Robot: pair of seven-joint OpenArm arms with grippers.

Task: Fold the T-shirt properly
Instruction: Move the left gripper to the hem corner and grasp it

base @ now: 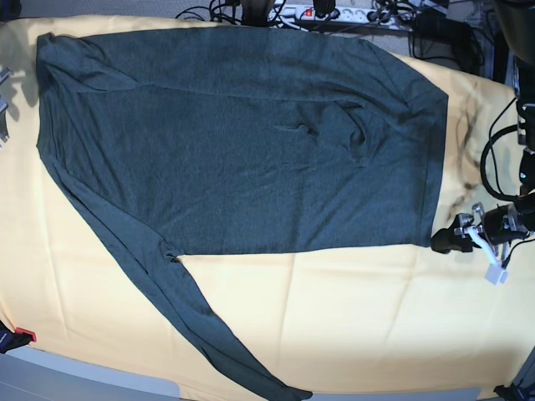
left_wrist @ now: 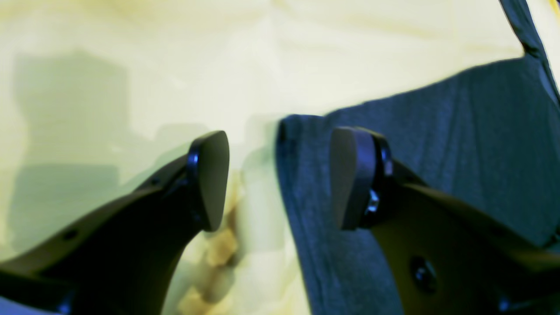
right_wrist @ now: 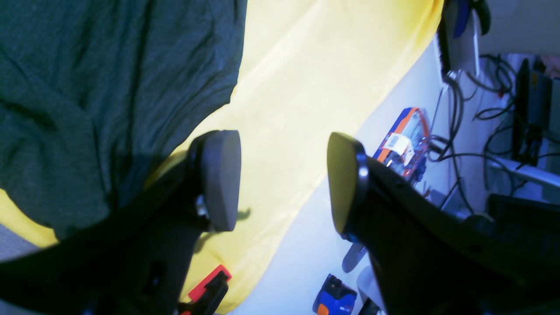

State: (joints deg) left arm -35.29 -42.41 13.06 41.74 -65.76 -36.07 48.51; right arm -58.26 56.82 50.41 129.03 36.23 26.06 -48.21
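Observation:
The T-shirt [base: 251, 142] lies spread flat on the yellow cloth [base: 351, 309], dark charcoal, with one long sleeve [base: 167, 284] running down toward the front edge. At its right hem corner [base: 430, 238] sits my left gripper [base: 441, 240], low over the table. In the left wrist view that gripper [left_wrist: 280, 179] is open, with the shirt's corner [left_wrist: 306, 144] lying between and under its fingers, not pinched. My right gripper [right_wrist: 284, 179] is open and empty above the yellow cloth's edge, and the T-shirt [right_wrist: 87, 87] lies to its left.
Cables and a power strip [base: 334, 12] run along the back edge. A red and black clamp [base: 17, 337] holds the cloth at the front left corner. Brown stains [base: 468, 150] mark the cloth at the right. An orange and blue tool [right_wrist: 404, 140] lies beyond the table.

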